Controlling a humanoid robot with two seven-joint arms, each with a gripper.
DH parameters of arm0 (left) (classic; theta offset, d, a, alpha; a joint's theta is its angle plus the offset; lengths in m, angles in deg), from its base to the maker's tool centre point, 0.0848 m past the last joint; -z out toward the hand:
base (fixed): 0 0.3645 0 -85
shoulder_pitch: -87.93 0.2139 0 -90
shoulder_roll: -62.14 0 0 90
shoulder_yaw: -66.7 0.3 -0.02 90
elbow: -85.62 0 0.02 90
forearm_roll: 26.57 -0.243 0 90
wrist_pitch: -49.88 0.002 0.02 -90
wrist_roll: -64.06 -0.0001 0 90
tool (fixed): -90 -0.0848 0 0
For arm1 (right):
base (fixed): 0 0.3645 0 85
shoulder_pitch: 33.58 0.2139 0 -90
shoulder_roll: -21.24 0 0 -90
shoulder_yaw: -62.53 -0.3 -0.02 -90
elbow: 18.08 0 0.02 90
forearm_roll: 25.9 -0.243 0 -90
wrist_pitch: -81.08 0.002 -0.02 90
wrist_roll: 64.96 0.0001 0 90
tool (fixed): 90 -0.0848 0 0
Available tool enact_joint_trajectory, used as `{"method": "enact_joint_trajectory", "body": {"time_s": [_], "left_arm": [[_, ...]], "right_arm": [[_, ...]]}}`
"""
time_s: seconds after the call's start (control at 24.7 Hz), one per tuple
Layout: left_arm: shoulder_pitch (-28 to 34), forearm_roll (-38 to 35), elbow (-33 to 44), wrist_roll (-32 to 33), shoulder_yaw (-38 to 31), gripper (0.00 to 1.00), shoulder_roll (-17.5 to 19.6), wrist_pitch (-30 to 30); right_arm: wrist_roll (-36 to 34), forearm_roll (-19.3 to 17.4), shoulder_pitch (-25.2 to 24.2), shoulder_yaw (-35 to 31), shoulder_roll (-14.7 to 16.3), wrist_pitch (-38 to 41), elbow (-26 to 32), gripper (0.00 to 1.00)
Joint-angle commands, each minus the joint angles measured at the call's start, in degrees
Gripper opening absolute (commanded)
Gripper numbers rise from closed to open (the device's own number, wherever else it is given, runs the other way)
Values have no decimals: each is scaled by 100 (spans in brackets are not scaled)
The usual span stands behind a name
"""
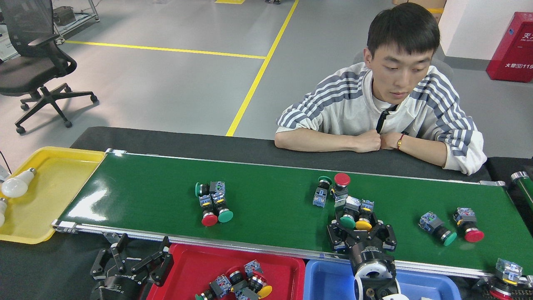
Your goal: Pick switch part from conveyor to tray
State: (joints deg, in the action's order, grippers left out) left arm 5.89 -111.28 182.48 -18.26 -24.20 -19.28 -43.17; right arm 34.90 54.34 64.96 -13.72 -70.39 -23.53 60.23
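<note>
The conveyor (266, 200) is a long green belt with silver rails. Switch parts lie on it: a cluster at the left (212, 202), a pair at mid-belt (331, 189), and two at the right (452, 227). My right gripper (361, 230) is open low over the belt's near side. Its fingers flank a green-capped switch part (347, 217) and a yellow-capped one (364, 220). My left gripper (135, 254) is open and empty, over the dark table just left of the red tray (187, 260). That tray holds several switch parts (241, 283).
A blue tray (329, 279) sits under my right arm. A yellow tray (46, 196) with light bulbs (16, 185) lies at the belt's left end. A person (387, 112) leans on the far side of the table. One more switch part (506, 271) sits at the belt's right end.
</note>
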Motion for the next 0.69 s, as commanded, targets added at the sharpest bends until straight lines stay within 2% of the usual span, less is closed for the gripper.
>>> {"method": "enact_joint_trajectory", "body": {"time_s": [0.0,0.04,0.12,0.24,0.37,0.41,0.45,0.49,0.53,0.65], "left_arm": [[-23,16,70,-47,20,100,-5,-2],[-23,16,114,-47,117,100,22,-222],[-137,-2,114,-21,293,100,-13,-679],[-330,-63,105,23,442,100,-128,-530],[-690,-204,-80,120,486,100,-321,-354],[-787,-213,-220,181,469,100,-330,-345],[-893,-213,-396,225,442,100,-321,-319],[-1015,-213,-562,234,442,100,-312,-240],[-1139,-213,-721,234,442,100,-303,-187],[-1613,-204,-1363,234,433,100,-295,-152]], "right_arm": [[-37,-9,77,-22,49,187,53,9],[-63,0,68,-13,49,213,106,4],[-63,0,15,-13,66,371,299,2],[-63,0,-116,75,66,934,694,2],[-90,9,-477,708,84,1927,1336,2],[-116,35,-573,936,84,2226,1503,6],[-142,62,-609,1208,110,2498,1582,27],[-195,123,-609,1480,137,2674,1582,68],[-239,176,-591,1701,119,2709,1582,100],[-301,211,-573,2202,84,2753,1573,100]]}}
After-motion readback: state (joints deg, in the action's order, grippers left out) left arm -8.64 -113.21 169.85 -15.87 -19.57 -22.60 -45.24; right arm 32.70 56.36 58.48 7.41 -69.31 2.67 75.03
